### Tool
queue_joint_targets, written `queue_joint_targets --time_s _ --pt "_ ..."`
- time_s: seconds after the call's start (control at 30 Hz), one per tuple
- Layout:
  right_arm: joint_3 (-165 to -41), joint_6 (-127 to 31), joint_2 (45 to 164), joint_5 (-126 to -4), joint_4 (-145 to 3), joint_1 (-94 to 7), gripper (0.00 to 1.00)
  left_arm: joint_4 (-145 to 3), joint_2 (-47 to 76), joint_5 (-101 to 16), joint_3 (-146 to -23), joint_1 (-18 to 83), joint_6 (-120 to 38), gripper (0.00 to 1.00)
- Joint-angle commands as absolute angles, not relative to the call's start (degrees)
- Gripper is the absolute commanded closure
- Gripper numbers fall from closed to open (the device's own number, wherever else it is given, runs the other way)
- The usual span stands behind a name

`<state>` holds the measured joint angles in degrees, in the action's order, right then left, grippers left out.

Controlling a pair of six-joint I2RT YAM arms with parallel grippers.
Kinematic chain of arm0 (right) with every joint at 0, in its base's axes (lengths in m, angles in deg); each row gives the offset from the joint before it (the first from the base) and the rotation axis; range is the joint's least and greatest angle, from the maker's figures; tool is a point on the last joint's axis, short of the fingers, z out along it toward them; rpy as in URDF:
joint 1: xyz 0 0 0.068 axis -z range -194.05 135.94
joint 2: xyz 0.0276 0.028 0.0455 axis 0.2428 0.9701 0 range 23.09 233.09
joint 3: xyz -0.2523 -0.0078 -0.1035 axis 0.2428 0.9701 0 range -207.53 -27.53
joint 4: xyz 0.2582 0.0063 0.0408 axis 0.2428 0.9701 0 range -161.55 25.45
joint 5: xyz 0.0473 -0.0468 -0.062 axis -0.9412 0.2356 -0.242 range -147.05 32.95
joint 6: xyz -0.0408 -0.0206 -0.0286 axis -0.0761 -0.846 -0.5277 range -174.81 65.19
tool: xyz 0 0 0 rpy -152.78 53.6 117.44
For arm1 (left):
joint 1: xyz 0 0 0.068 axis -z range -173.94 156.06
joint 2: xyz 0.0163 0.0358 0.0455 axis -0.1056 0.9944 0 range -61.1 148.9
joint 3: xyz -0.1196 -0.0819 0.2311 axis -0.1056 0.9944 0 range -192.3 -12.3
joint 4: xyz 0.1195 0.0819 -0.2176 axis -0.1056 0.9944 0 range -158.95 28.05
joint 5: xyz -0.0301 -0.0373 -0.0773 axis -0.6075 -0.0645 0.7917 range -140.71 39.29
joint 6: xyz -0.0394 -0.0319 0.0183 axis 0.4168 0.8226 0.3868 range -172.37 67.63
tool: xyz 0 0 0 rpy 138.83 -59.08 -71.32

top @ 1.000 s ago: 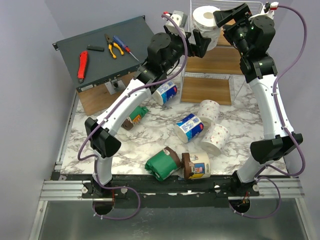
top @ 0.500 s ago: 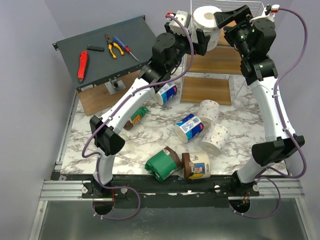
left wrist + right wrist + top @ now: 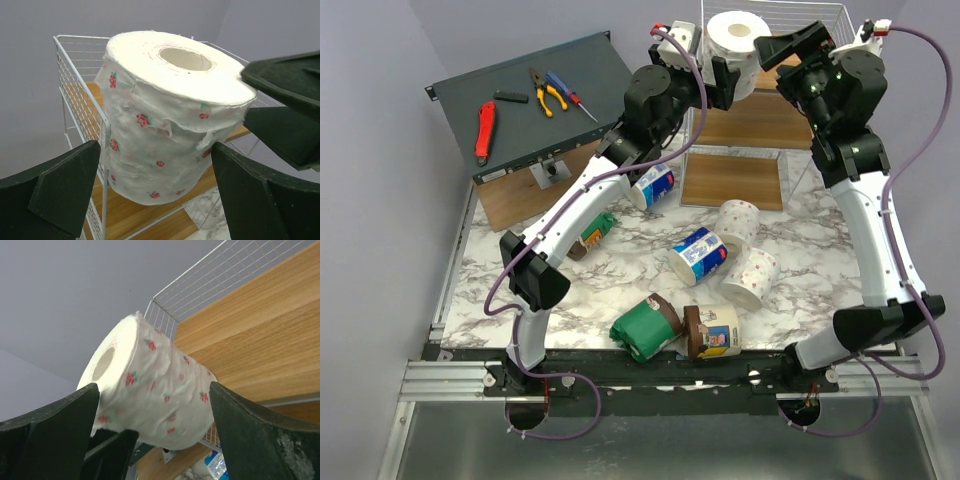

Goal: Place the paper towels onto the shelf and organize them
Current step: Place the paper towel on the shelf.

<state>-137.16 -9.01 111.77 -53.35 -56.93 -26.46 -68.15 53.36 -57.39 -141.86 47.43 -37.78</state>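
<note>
My left gripper (image 3: 156, 150) stands spread about as wide as it goes, one finger on each side of the bare speckled roll (image 3: 165, 115). I see no pad pressing into the paper, so I read it as released, straddling rather than grasping. The right gripper (image 3: 154, 387) is likewise spread wide and holds nothing; the same roll sits beyond its fingertips, apart from them. That roll stands upright on the top board of the shelf (image 3: 732, 182), in the left front corner of the wire basket. The left arm rises from its base, bends at a low elbow and stretches in a long diagonal to the shelf, its wrist at the top tier and pointing right at the roll. The right arm climbs the right side of the table (image 3: 620, 285), elbow low and forearm steep, with its fingers aimed left at the roll from the other side. I count eight paper towels. One is the roll on the shelf. The rest lie on the marble: two further white rolls (image 3: 738, 222) (image 3: 752, 278), two blue-and-white rolls (image 3: 652, 185) (image 3: 700, 255), two green rolls (image 3: 645, 328) (image 3: 592, 230), the second half hidden behind the left arm, and one cream-and-brown roll (image 3: 715, 330) touching the nearer green one. On the dark panel (image 3: 595, 60) at the far left lie four hand tools: a red-handled tool (image 3: 485, 130), a small black piece (image 3: 510, 97), yellow-handled pliers (image 3: 548, 97) and a screwdriver (image 3: 572, 97).
</note>
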Motion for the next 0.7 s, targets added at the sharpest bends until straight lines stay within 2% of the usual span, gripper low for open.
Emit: queue_joint_targets --time_s 0.0,0.33,0.67 --pt "-131.7 -13.2 104.8 -53.0 -59.1 -26.9 0.06 -67.8 53.0 -59.1 -143.8 47.2 -37.5 0.03" --pt "-119.3 -20.9 100.9 -60.5 -69.0 -26.8 0.08 -66.8 52.1 -59.4 -143.9 47.8 -37.8 0.03" --pt "-118.3 -23.5 102.0 -65.0 -73.6 -26.9 0.08 -68.6 46.2 -59.0 -137.6 48.6 -38.3 0.02"
